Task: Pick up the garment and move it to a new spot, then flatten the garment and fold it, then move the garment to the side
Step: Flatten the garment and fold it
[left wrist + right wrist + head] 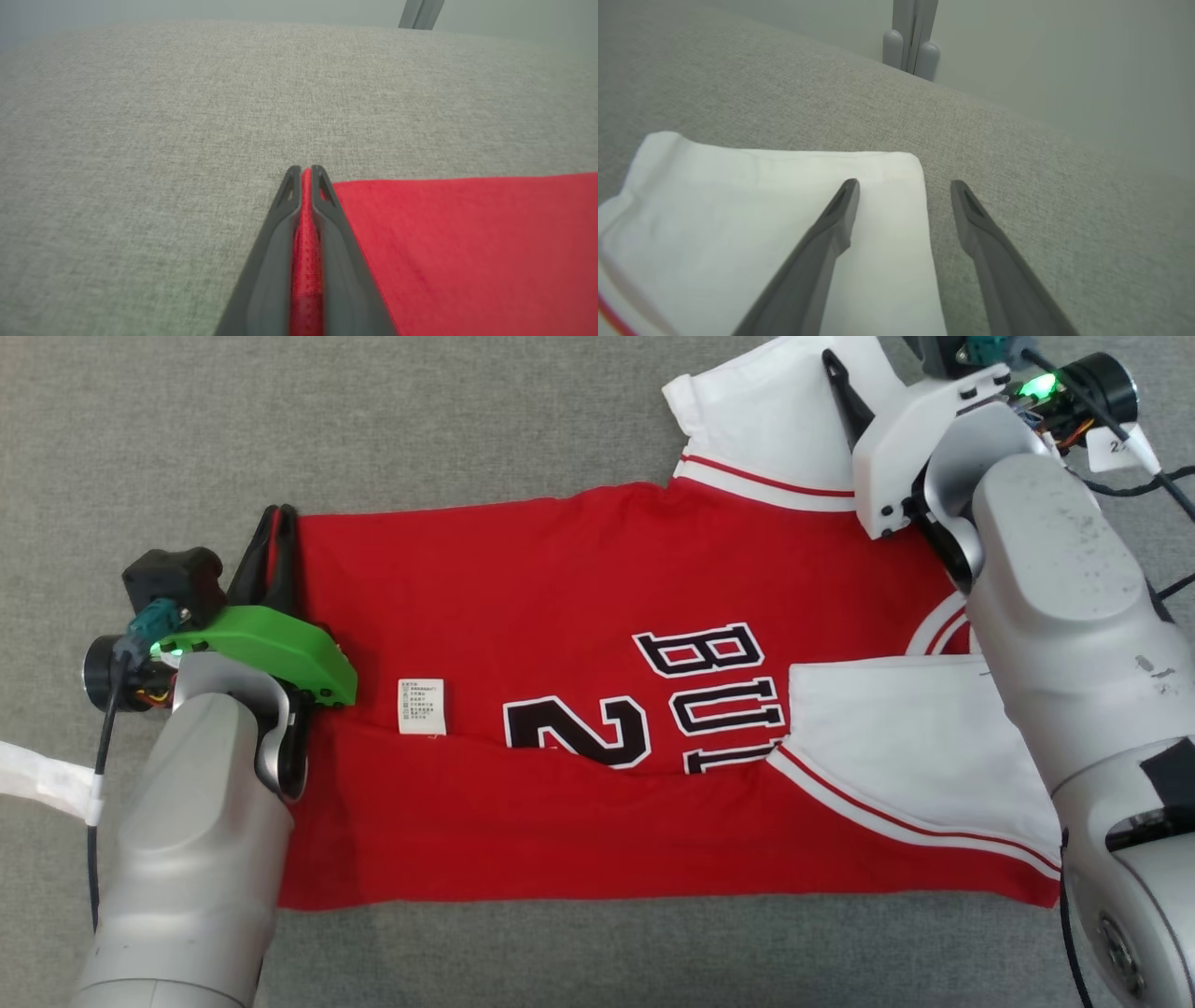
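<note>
Head view, near to far: looking at a red basketball jersey with black lettering [560,579] spread mostly flat on the grey woven cloth surface [373,411], one white sleeve [896,737] flopped over the chest at 4 o'clock. At 9 o'clock, got the left gripper [278,518] clamped tight on the jersey's red edge. Farther out at 1 o'clock, got the right gripper [904,186] gaping wide over the other white sleeve [738,210], holding nothing. Could easily drag it lopsided and rumple it if pulled from the left alone. Containers: none to speak of.

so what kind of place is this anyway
Probably a lab or test bench for cloth folding: a broad grey fabric-covered surface, a plain pale wall with a grey post behind it, one red jersey spread out.
</note>
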Motion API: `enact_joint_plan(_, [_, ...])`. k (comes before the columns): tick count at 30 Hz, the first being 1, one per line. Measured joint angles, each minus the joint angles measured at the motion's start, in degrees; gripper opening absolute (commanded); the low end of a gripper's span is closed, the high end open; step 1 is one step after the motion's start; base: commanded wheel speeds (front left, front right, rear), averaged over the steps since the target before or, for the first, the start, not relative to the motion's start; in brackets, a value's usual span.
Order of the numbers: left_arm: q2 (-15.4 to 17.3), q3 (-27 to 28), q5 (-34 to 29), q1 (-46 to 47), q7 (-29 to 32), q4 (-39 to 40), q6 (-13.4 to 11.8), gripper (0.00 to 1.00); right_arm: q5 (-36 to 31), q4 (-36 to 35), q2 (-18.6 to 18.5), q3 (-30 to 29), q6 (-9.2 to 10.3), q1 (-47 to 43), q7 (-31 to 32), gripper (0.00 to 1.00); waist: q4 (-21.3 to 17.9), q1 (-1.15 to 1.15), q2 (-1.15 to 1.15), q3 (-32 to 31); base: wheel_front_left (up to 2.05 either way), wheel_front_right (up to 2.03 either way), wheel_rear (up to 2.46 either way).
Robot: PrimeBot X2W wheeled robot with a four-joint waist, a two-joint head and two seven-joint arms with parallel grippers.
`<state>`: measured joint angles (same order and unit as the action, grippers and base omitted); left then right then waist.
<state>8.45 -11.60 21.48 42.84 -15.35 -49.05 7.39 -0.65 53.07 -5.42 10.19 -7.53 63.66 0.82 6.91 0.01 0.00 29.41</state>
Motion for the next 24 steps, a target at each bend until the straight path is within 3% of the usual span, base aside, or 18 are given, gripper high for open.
enact_joint_plan(6, [-0.4,-3.4,1.5,0.3,0.1,2.3,0.0,0.00,-1.0,7.0,-0.7,-1.5,0.00,4.9,3.2,1.00,2.7,0.00,0.00,1.6,0.00,0.00,0.00])
enact_joint_plan(7, [-0.4,-3.8,1.8,0.4,0.1,2.5,0.0,0.00,-1.0,7.8,-0.6,-1.1,0.02,5.7,3.4,0.00,3.1,0.00,0.00,1.9,0.00,0.00,0.00])
enact_joint_plan(11, [-0.4,-4.5,3.1,0.6,0.1,3.6,0.0,0.00,-1.0,9.3,-0.9,-1.7,-0.01,7.3,0.8,0.00,4.0,0.00,0.00,2.9,0.00,0.00,0.00])
enact_joint_plan(16, [0.1,-2.4,2.7,0.4,0.2,7.2,0.1,0.00,-5.2,7.2,-3.5,-7.4,-0.01,7.5,-10.2,0.00,4.1,0.00,0.00,2.5,0.00,0.00,0.00])
enact_joint_plan(19, [0.1,-0.1,1.5,-0.1,0.2,11.1,0.1,0.00,-7.2,4.6,-2.2,-12.1,-0.01,7.8,-14.5,0.00,3.7,0.00,0.00,1.7,0.00,0.00,0.00])
enact_joint_plan(24, [-0.4,2.7,-1.1,-2.2,0.2,16.3,0.1,0.00,-8.4,-0.3,-0.1,-16.2,-0.01,6.2,-15.8,0.00,2.9,0.00,0.00,0.2,0.00,0.00,0.00])
